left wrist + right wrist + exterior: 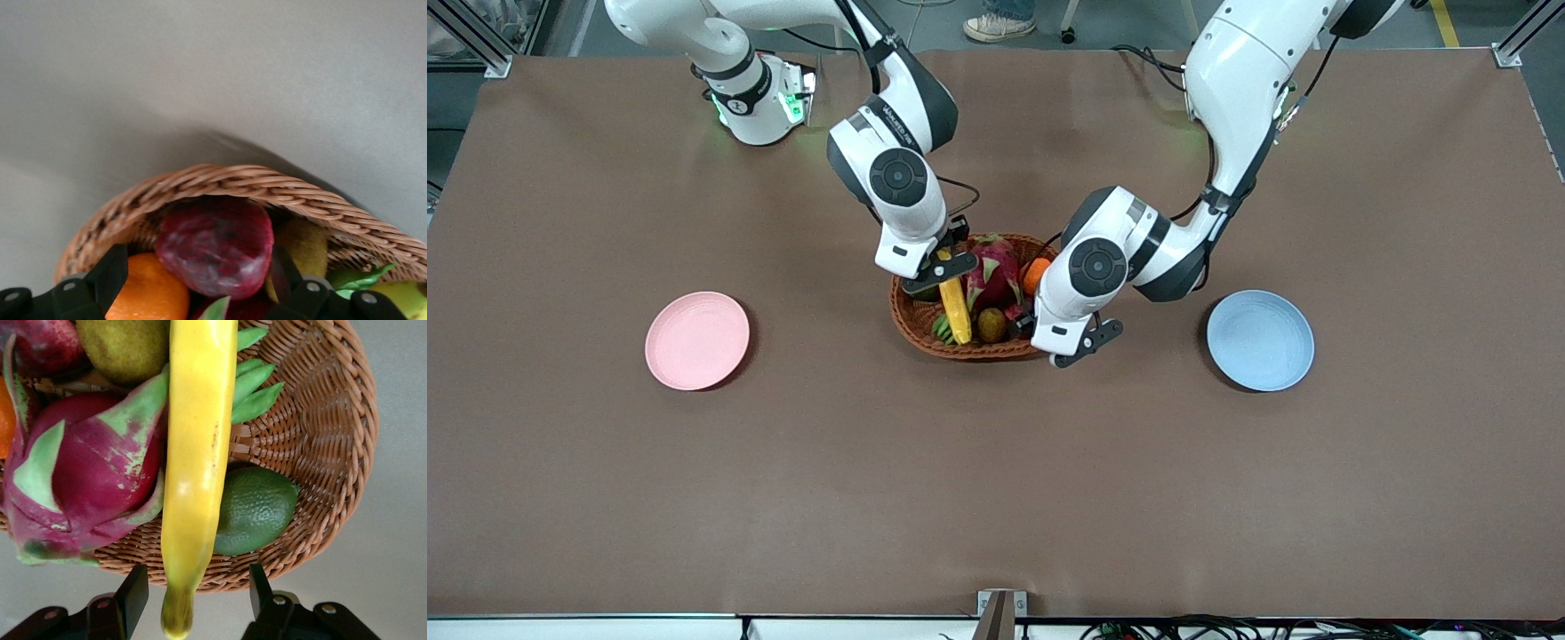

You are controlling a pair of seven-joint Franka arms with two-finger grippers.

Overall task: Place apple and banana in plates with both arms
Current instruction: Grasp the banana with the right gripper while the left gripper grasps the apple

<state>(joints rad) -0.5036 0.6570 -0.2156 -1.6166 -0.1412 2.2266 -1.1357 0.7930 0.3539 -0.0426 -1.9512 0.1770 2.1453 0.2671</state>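
The yellow banana (955, 308) lies in the wicker basket (960, 348). In the right wrist view the banana (197, 453) has its dark tip over the rim, between the spread fingers of my right gripper (196, 593). That gripper (941, 267) is open, low over the basket. The dark red apple (217, 247) sits in the basket beside an orange (143, 293). My left gripper (198, 270) is open, with one finger on each side of the apple. In the front view the left gripper (1028, 322) hides most of the apple. The pink plate (696, 340) and the blue plate (1260, 340) are empty.
The basket also holds a magenta dragon fruit (996, 267), an orange (1036, 274), a brown kiwi (991, 324), a green lime (253, 510) and green pods (257, 383). The pink plate lies toward the right arm's end of the table and the blue plate toward the left arm's end.
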